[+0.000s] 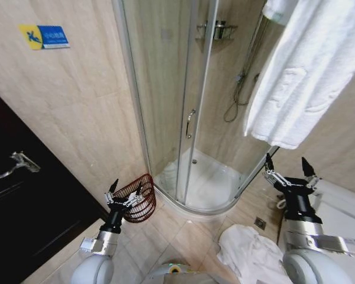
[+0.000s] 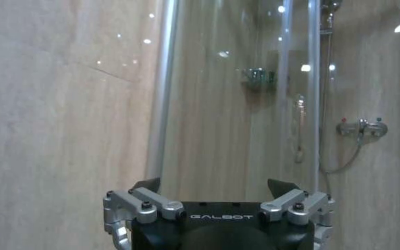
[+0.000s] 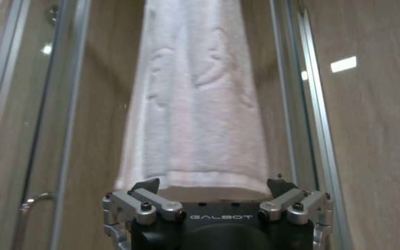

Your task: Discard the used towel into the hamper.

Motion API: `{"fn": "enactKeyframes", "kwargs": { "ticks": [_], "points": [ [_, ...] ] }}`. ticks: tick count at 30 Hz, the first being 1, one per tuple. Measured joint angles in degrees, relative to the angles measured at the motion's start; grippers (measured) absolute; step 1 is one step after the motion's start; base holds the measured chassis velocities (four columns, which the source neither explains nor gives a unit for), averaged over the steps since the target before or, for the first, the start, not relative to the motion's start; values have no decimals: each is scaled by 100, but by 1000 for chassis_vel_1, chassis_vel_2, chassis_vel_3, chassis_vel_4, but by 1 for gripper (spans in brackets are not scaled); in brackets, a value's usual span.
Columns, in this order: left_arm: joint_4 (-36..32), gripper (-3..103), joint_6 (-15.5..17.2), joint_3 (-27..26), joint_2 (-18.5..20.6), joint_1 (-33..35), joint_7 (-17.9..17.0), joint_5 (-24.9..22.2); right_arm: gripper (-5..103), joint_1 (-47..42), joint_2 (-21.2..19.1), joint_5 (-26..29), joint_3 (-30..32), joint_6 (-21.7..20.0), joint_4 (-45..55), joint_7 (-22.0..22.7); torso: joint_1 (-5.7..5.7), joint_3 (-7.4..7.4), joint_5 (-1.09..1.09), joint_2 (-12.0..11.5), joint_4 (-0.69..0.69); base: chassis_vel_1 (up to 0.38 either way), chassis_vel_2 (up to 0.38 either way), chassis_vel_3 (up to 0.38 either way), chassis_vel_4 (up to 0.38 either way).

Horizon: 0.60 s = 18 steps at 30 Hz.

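A bathroom seen from the robot's head, looking down. The walls and floor are smooth beige stone-look tile. A curved glass shower enclosure [image 1: 189,106] with slim metal frames and a white tray fills the centre, at twelve o'clock from the robot.

There are two towels. One thick white terry towel [image 1: 310,65] hangs in a long fold at about two o'clock, high on the right, with a raised pattern in its weave. A second white towel [image 1: 251,251] lies crumpled in a soft heap on the floor at about four o'clock, low and right of centre.

There is one hamper [image 1: 139,198]: a small round basket of dark reddish-brown open wire weave, narrowing toward its base. It stands on the floor at about ten o'clock, against the outer curve of the shower and beside the tiled wall.

There are two grippers, both raised with fingers pointing forward. The left gripper [image 1: 123,190] is held about level just in front of the hamper, overlapping its rim in the head view; its black-tipped fingers are spread wide and hold nothing. The right gripper [image 1: 289,165] points forward, tilted slightly up, at about three o'clock, below the hanging towel's lower edge and above the heap on the floor, fingers likewise spread wide and holding nothing.

A dark door [image 1: 23,195] with one metal handle sits at nine o'clock.
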Motion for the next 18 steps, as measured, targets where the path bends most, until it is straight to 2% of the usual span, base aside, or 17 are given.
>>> {"fn": "enactKeyframes", "kwargs": {
  "ticks": [7, 9, 10, 11, 13, 14, 16, 17, 18],
  "points": [
    [0, 100, 0, 1, -1, 0, 0, 0, 100, 35, -89, 184, 79, 126, 0, -187, 0, 0, 2, 0, 0, -223, -217, 206, 215],
    [0, 100, 0, 2, -1, 0, 2, 0, 100, 51, -132, 233, 96, 168, 1, -212, -1, -1, -5, 0, -1, -189, -193, 229, 230],
    [0, 100, 0, 2, -3, 0, 2, 0, 100, 59, -188, 286, 150, 174, -1, -295, -1, 0, 5, 0, 1, -189, -163, 136, 176],
    [-1, 100, 0, 3, -2, 0, 3, 0, 100, 66, -255, 328, 188, 174, -1, -377, 0, 0, 6, -1, -3, -87, -163, 92, -16],
    [-1, 100, 0, 3, -3, 0, 3, 0, 100, 77, -314, 363, 195, 174, -1, -432, 1, 0, 3, -1, -1, -87, -127, 92, -16],
    [-1, 100, 0, 3, -2, -1, 3, 0, 100, 99, -395, 443, 201, 201, -1, -535, 0, 0, 0, 0, -1, -37, -127, 75, 7],
    [-1, 100, 0, 2, -2, 1, 2, 0, 100, 204, -631, 710, 262, 327, -1, -992, -2, -1, 1, 1, 3, 15, -14, 37, 14],
    [-1, 100, 0, 1, 0, 1, 1, 0, 100, 273, -780, 906, 335, 368, 0, -1214, -2, 0, -2, 0, 0, 56, 28, -68, -5],
    [-1, 100, 0, 1, 0, 1, 1, 0, 100, 273, -780, 906, 335, 368, 0, -1214, -2, 0, -2, 0, 0, 56, 28, -68, -5]
  ]
}}
